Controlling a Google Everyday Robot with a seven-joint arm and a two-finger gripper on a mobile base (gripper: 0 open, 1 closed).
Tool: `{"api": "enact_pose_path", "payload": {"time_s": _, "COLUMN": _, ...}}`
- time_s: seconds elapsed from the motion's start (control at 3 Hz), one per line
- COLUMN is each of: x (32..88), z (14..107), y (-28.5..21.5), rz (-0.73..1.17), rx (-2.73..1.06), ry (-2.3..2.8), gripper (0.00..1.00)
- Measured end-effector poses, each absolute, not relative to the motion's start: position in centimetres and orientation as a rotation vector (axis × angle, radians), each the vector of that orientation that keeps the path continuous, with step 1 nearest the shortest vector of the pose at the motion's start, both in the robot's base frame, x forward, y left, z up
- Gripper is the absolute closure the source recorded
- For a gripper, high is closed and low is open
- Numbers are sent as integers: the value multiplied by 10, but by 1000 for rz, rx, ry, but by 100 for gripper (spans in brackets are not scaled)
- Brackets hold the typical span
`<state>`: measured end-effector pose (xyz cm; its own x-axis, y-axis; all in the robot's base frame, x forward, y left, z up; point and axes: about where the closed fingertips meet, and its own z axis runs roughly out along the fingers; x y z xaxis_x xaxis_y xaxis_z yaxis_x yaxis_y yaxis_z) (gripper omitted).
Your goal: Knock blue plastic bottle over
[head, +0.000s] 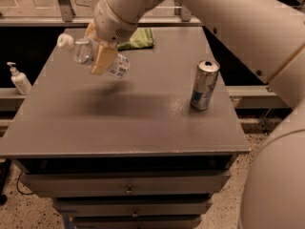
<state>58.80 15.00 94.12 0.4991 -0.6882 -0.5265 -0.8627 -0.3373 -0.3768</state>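
Far-left part of the table [143,123]: your gripper [102,58] is hanging there, above the surface. Its tan fingers [101,63] are clamping across the middle of the blue plastic bottle [81,50].

- The bottle is lying close to horizontal in the grasp. Its white cap is pointing left and slightly up, and its labelled base is pointing right and down.
- A soft shadow is sitting on the tabletop under and just nearer than the bottle. Going by that, the bottle is riding clear of the surface rather than resting on it.
- The arm [214,13] is reaching in from the upper right and covering much of the far-right corner.

The silver-and-blue can [204,86] is standing upright on the right side, well apart from the bottle. A green cloth [139,38] is lying at the far edge just behind the gripper. A white pump bottle [20,80] is standing off the table to the left, on a lower ledge.

The tipping looks nearly done; what's left is getting the bottle down on its side.

- Be lowering it slowly, with the long axis level, until the body is lying flat on the tabletop.
- Be opening the fingers only once it's supported, since a drop from here could send it rolling toward the left edge.
- Be setting it down where it is, and not drifting right toward the can.
- Be lifting straight up on withdrawal so the fingers aren't dragging the label or nudging the bottle.
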Motion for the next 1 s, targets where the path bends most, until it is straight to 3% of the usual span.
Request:
{"api": "enact_pose_path", "payload": {"time_s": 0.67, "x": 572, "z": 891, "y": 133, "rz": 56, "rx": -2458, "ry": 1291, "gripper": 100}}
{"api": "enact_pose_path", "payload": {"time_s": 1.0, "x": 573, "z": 869, "y": 127, "rz": -10, "rx": -2492, "ry": 1374, "gripper": 83}}
